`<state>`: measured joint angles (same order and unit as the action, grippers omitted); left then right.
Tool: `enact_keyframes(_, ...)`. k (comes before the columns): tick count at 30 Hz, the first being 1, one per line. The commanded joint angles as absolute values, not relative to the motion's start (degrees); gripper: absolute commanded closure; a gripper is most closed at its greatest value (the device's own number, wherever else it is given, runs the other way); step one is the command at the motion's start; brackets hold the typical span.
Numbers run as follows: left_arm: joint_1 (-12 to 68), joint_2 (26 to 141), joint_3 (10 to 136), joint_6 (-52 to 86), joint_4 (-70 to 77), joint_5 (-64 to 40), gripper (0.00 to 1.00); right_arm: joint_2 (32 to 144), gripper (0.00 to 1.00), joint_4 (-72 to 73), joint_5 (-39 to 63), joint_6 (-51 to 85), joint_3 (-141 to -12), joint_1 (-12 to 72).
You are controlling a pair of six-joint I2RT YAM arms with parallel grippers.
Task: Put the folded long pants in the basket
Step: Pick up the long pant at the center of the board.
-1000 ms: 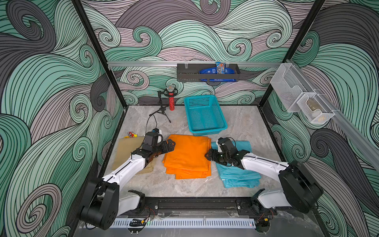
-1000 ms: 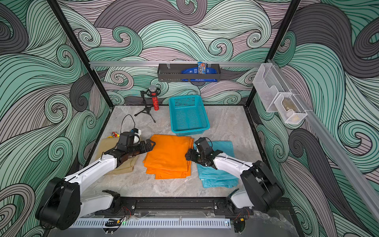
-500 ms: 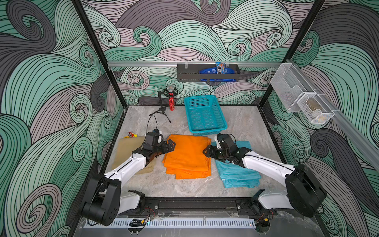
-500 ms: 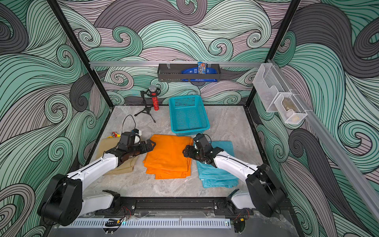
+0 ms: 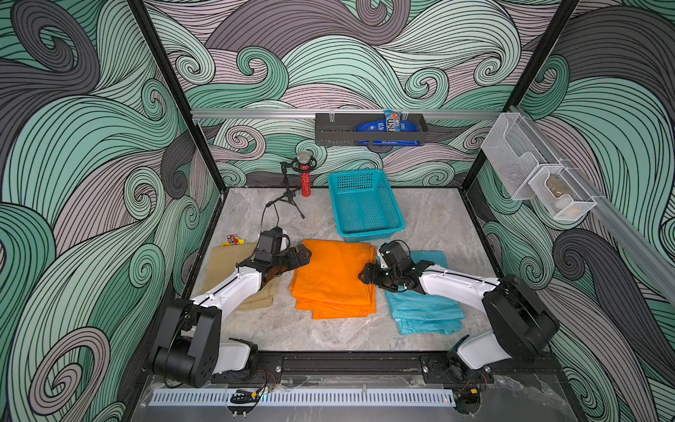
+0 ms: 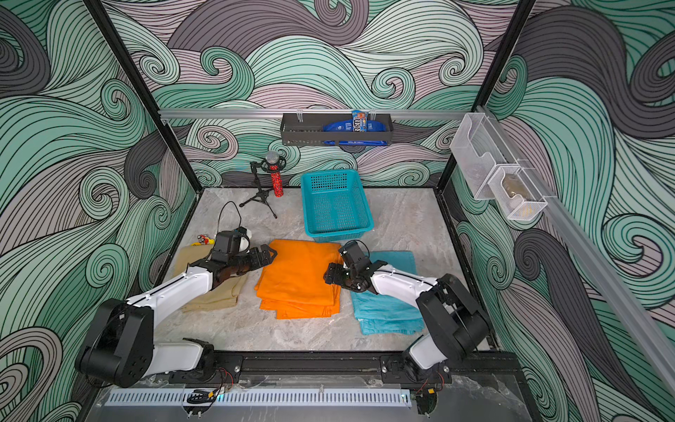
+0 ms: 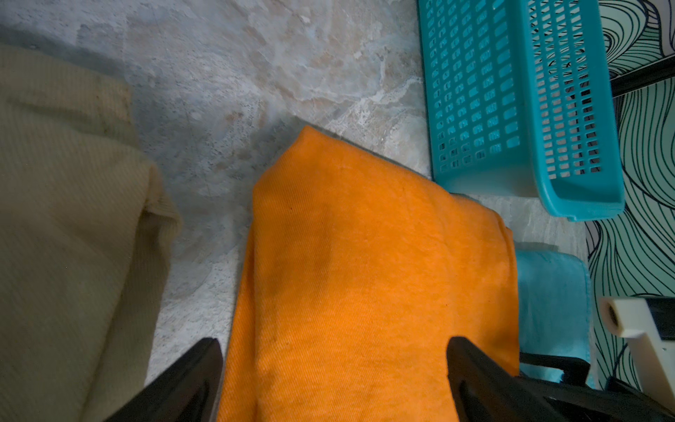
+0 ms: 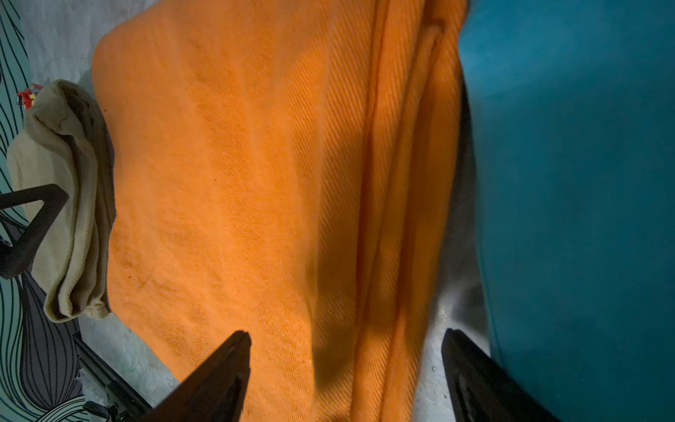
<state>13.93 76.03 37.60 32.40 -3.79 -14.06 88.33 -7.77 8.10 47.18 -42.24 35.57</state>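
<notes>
Orange pants [image 5: 334,279] flat on worktop [image 5: 431,226], long axis running from front edge toward basket [image 5: 365,204], layered folds at front end. Left hand [image 5: 301,254] at their left edge, fingers spread wide, nothing gripped. Right hand [image 5: 365,274] at right edge, fingers apart, straddling folded edge. Turquoise pants [image 5: 423,310] under right arm; tan pants [image 5: 222,270] under left arm. Basket beyond both hands, holding no pants.
</notes>
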Motion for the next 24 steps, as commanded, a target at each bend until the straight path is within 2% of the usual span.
enact_keyframes(1, 13.75, 76.11, 37.88, 32.79, -3.07, -15.03, 0.02, 92.01, 0.17, -3.72, 12.96, 47.26, -41.39, 35.98)
enact_keyframes(7, 13.71, 75.25, 37.45, 32.96, -4.36, -14.82, 0.02, 97.89, 0.38, 0.35, 16.87, 47.58, -42.40, 36.13)
enact_keyframes(10, 13.71, 74.71, 36.50, 33.38, -4.38, -15.48, 0.02, 98.36, 0.61, 0.98, 16.79, 46.86, -43.07, 36.04)
enact_keyframes(12, 13.71, 74.75, 35.98, 33.65, -4.46, -16.54, 0.02, 97.20, 0.88, 0.86, 16.21, 46.33, -42.87, 35.57)
enact_keyframes(13, 13.71, 74.86, 35.84, 33.82, -4.23, -17.05, 0.02, 96.29, 0.97, 0.87, 15.78, 46.23, -42.45, 35.18)
enact_keyframes(14, 13.71, 75.15, 35.62, 33.99, -3.98, -17.51, 0.02, 95.17, 1.00, 0.78, 15.42, 46.08, -41.89, 34.65)
enact_keyframes(20, 13.71, 79.16, 35.58, 34.01, -2.64, -20.39, 0.03, 88.37, 1.00, -1.69, 13.27, 42.60, -39.47, 31.22)
enact_keyframes(24, 13.90, 83.60, 35.63, 34.77, -0.78, -24.70, 0.11, 88.05, 1.00, -2.21, 13.98, 40.13, -39.32, 30.30)
